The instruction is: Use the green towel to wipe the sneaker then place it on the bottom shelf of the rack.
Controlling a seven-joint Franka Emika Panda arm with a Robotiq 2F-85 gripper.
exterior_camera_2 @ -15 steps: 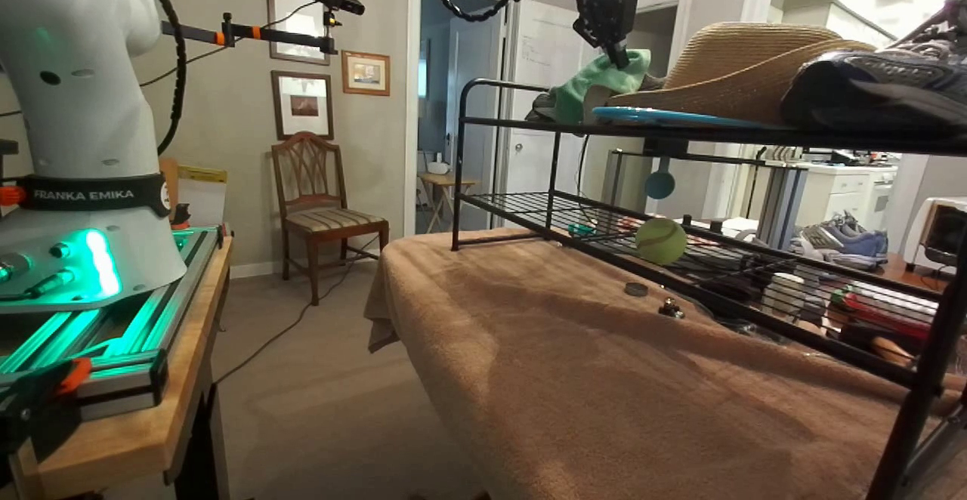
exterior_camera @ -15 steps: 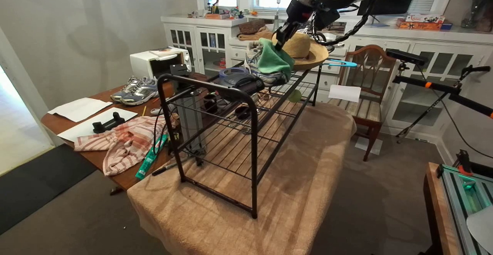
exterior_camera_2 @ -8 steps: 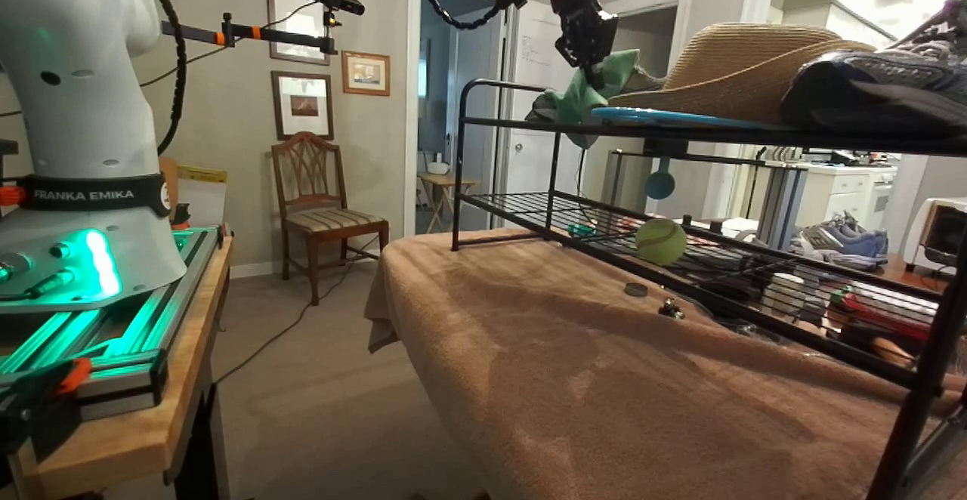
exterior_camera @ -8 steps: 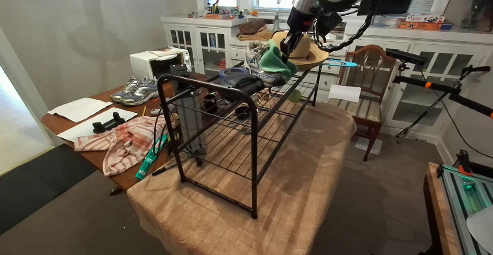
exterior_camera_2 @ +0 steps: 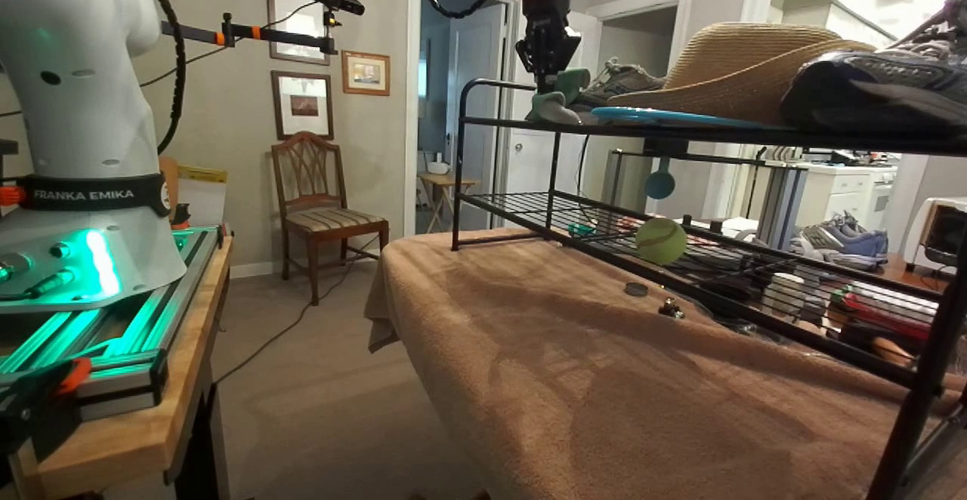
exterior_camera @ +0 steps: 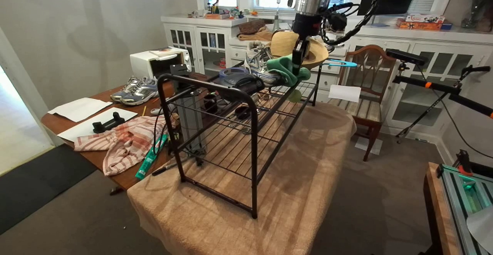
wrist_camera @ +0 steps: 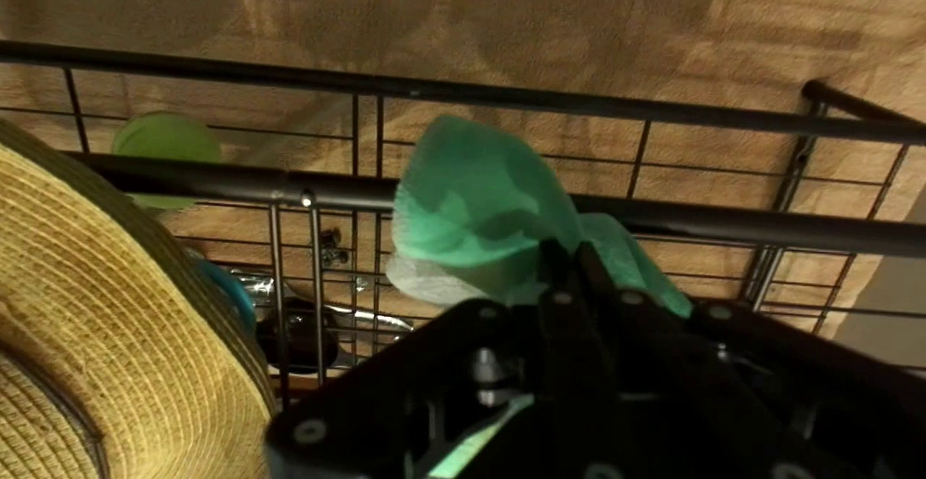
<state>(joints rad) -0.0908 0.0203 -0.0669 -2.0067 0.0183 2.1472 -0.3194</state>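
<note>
At top edge of black wire rack (exterior_camera: 254, 151), black tool (wrist_camera: 568, 250) clamps green cloth towel (wrist_camera: 485, 197); wiping of grey-white sneaker (exterior_camera: 257, 60) appears underway, bottom grid shelf (exterior_camera_2: 506, 204) awaits placement.

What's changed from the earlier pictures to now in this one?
In an exterior view, the gripper, shut on the green towel, has moved right and down, sliding it along the sneaker toward the toe and baring more laces; the gripper now points more steeply down. Nothing was let go. Sneaker, straw hat, rack and tennis ball look unmoved.
</note>
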